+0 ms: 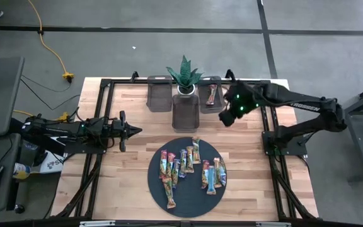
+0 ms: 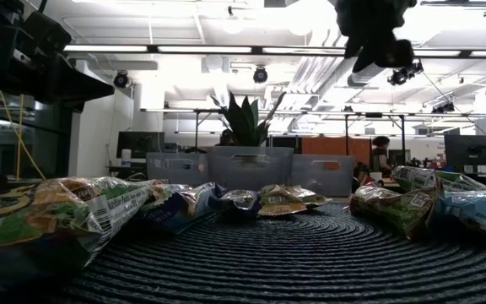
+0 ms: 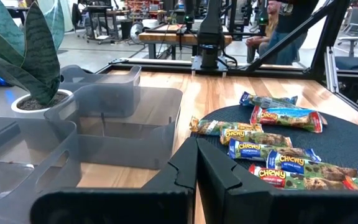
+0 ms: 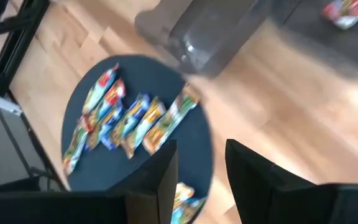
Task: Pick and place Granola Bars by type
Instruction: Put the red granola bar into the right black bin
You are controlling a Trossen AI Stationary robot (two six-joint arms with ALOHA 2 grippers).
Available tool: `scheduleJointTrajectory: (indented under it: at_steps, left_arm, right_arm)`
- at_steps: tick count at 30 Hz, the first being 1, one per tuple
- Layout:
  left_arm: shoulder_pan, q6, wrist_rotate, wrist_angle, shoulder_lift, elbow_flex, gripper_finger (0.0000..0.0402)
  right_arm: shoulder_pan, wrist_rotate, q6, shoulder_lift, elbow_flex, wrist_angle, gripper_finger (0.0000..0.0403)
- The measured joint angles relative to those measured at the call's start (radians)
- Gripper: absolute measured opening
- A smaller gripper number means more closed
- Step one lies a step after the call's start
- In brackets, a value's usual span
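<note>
The Granola Bars (image 1: 188, 165) lie scattered on the dark round disc (image 1: 153, 183) at lower centre of the high view, one more bar (image 1: 212, 94) in the right grey bin (image 1: 201, 104) (upper centre). Above that bin hangs the right gripper (image 4: 201, 171), fingers parted around nothing. The left gripper (image 3: 196, 163) waits at mid-left, fingers pressed together

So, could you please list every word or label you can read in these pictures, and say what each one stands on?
"CHEWY": on the wrappers of several granola bars lying on the dark round mat, left wrist view.
"TROSSEN": white lettering on the right arm, high view, barely legible.
Small print on the nearest wrapper in the low view: too small to read.
</note>
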Motion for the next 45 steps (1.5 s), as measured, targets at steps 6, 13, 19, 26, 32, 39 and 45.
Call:
scheduleJointTrajectory:
  at_steps: [6, 13, 19, 26, 32, 39, 45]
  left_arm:
    - [0.000, 0.000, 0.000, 0.000, 0.000, 0.000, 0.0001]
    - [0.000, 0.000, 0.000, 0.000, 0.000, 0.000, 0.0001]
    - [0.000, 0.000, 0.000, 0.000, 0.000, 0.000, 0.0001]
    - [0.000, 0.000, 0.000, 0.000, 0.000, 0.000, 0.0001]
    - [0.000, 0.000, 0.000, 0.000, 0.000, 0.000, 0.0001]
    - [0.000, 0.000, 0.000, 0.000, 0.000, 0.000, 0.0001]
    - [0.000, 0.000, 0.000, 0.000, 0.000, 0.000, 0.0001]
  right_arm:
    - [0.185, 0.101, 0.208, 0.000, 0.000, 0.000, 0.0119]
    - [0.399, 0.260, 0.463, 0.006, 0.000, 0.006, 0.0119]
    - [0.555, 0.370, 0.602, 0.072, 0.000, 0.059, 0.0119]
    - [0.660, 0.380, 0.652, 0.228, 0.000, 0.173, 0.0119]
    - [0.719, 0.404, 0.724, 0.342, 0.000, 0.208, 0.0119]
    - [0.739, 0.493, 0.868, 0.451, 0.000, 0.251, 0.0119]
    - [0.735, 0.469, 0.943, 0.529, 0.000, 0.308, 0.0119]
